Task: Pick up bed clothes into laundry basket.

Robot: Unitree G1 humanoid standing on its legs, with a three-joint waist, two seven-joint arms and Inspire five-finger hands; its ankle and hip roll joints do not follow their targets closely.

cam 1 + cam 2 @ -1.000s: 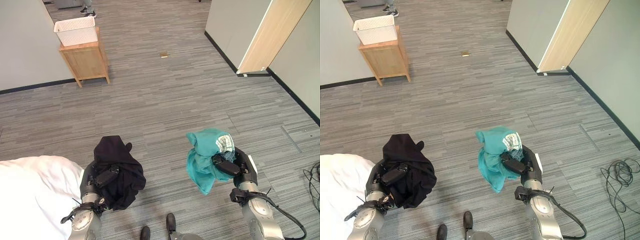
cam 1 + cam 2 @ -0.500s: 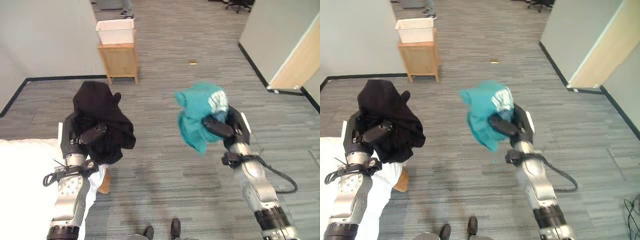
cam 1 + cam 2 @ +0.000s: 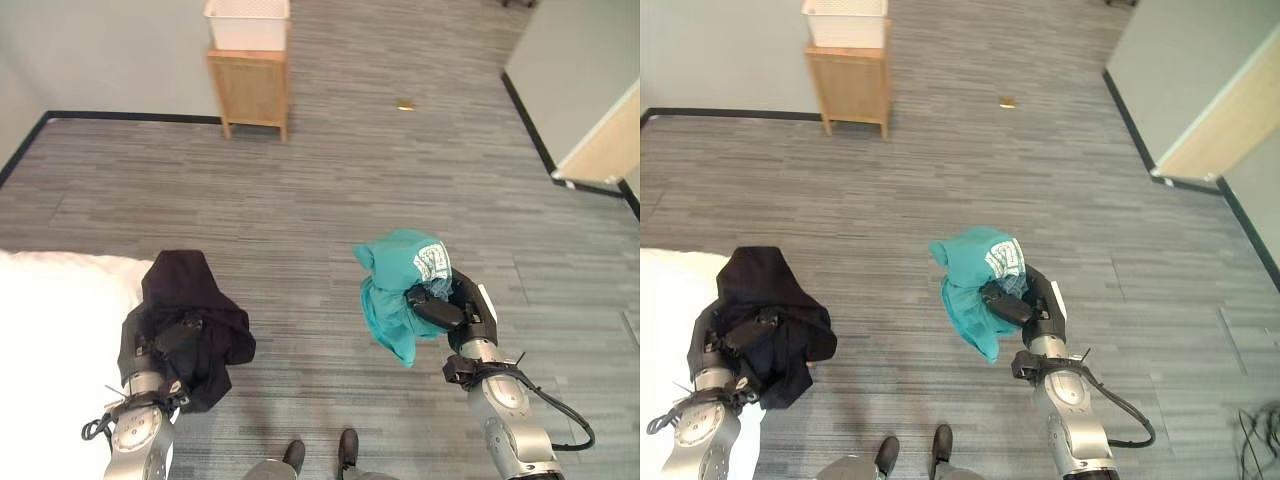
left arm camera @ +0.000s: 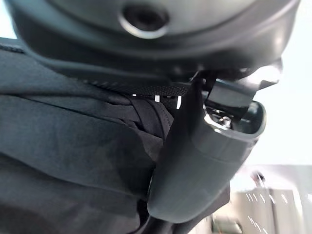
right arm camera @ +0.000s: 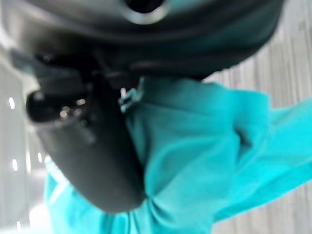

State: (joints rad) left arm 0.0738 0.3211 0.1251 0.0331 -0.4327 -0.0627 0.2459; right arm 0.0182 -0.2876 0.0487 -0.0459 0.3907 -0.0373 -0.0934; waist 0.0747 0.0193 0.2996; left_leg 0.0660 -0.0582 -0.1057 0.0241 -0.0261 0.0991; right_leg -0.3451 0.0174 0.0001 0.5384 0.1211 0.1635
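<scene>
Left robot hand (image 3: pixel 168 340) clutching bunched black cloth (image 3: pixel 190 300), right robot hand (image 3: pixel 452 312) teal (image 3: pixel 392 300)

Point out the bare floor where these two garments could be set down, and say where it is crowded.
Bare carpet lies between the wooden stand with the white basket and the hands. The left hand, curled round the black garment, hangs at the white bed edge, the tight side. The right hand grips the teal garment over open floor. A small scrap lies far ahead.
</scene>
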